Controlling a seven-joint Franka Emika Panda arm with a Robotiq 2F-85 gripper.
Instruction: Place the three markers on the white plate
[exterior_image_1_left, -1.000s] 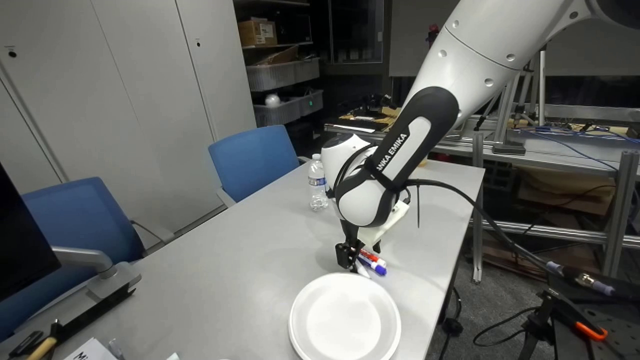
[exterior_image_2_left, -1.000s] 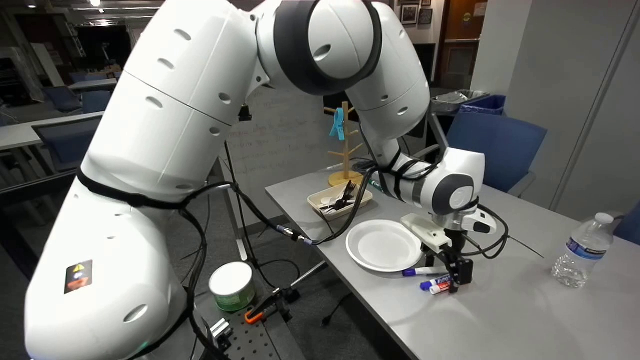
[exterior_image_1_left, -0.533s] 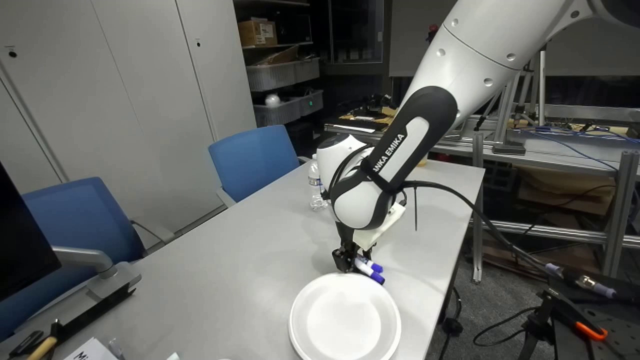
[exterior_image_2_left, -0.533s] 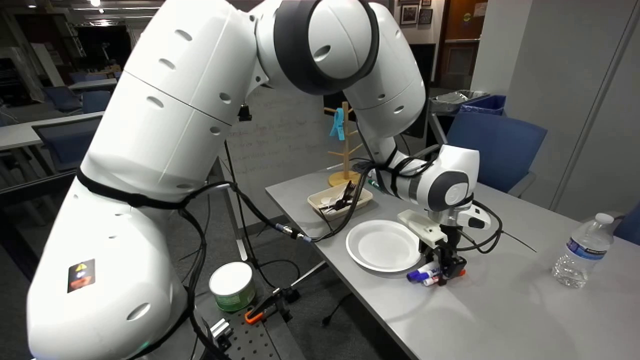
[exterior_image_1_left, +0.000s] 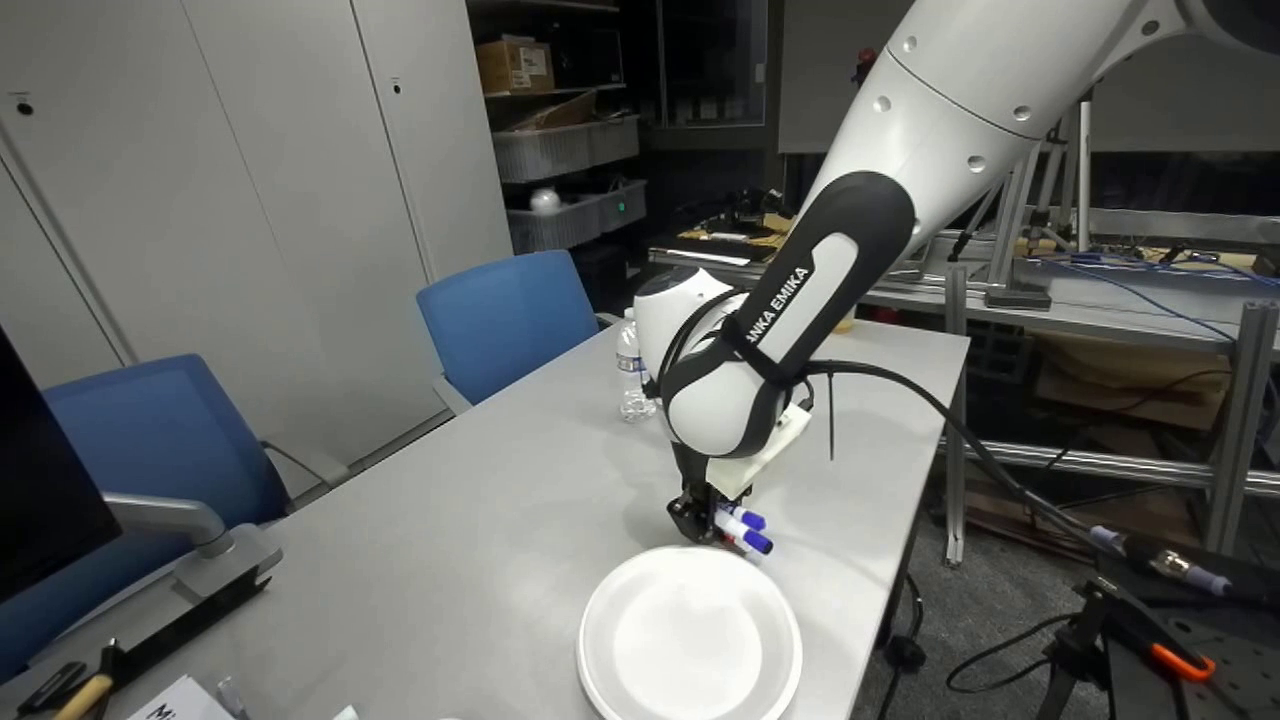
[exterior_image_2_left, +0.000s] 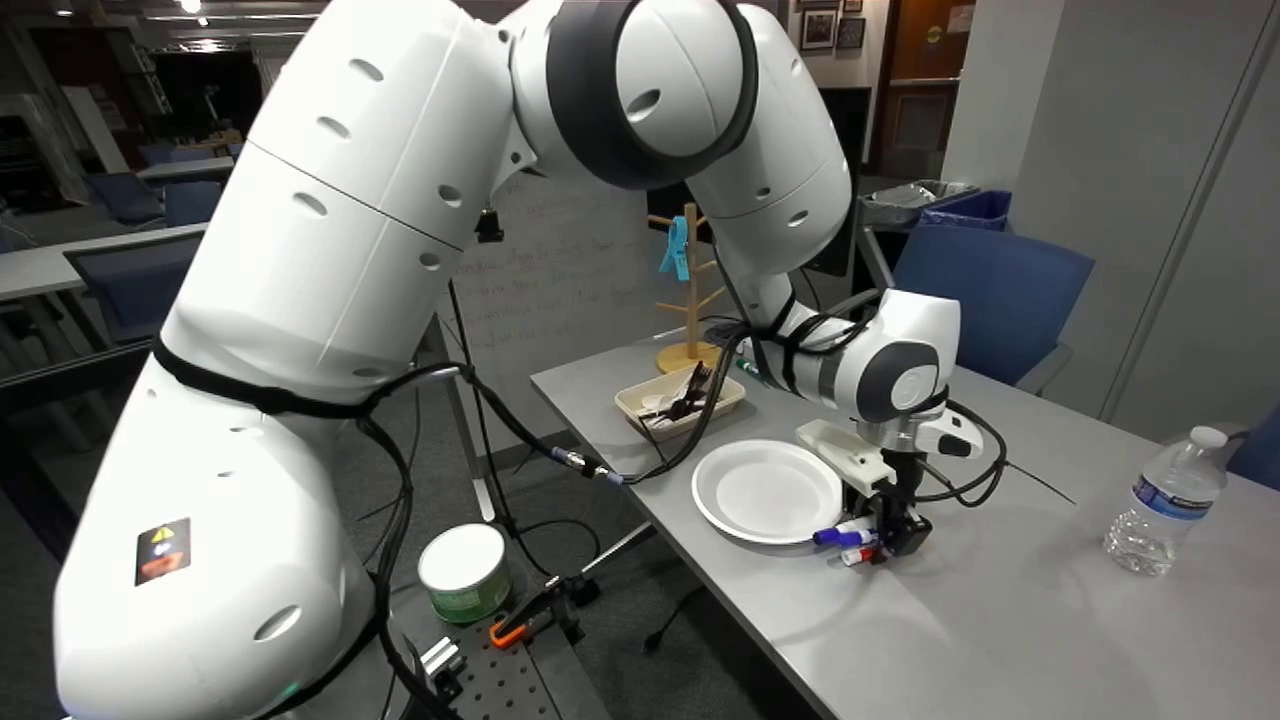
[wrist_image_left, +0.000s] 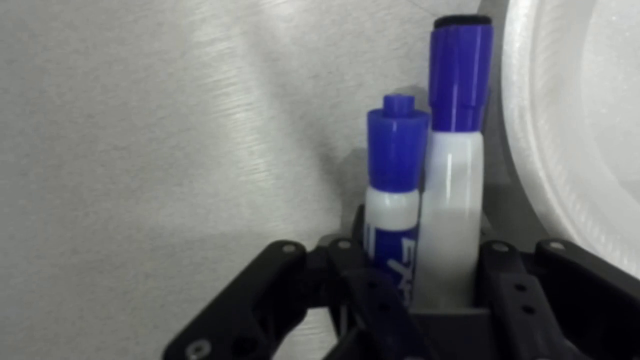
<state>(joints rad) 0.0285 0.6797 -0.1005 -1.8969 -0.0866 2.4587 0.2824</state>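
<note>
Two blue-capped markers (wrist_image_left: 452, 175) had risen at their caps since a moment earlier, were squeezed side by side in the gripper (wrist_image_left: 422, 247), a red-marked marker (exterior_image_2_left: 860, 555) showed below them, its hold unclear, the white plate (wrist_image_left: 520, 100) lay just beside the gripper

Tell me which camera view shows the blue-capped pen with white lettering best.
The wrist view: the lettered pen appears close up, blue cap and some lettering visible, though the gripper hides its other end. Both exterior views show mainly its cap, small, lettering unreadable.
</note>
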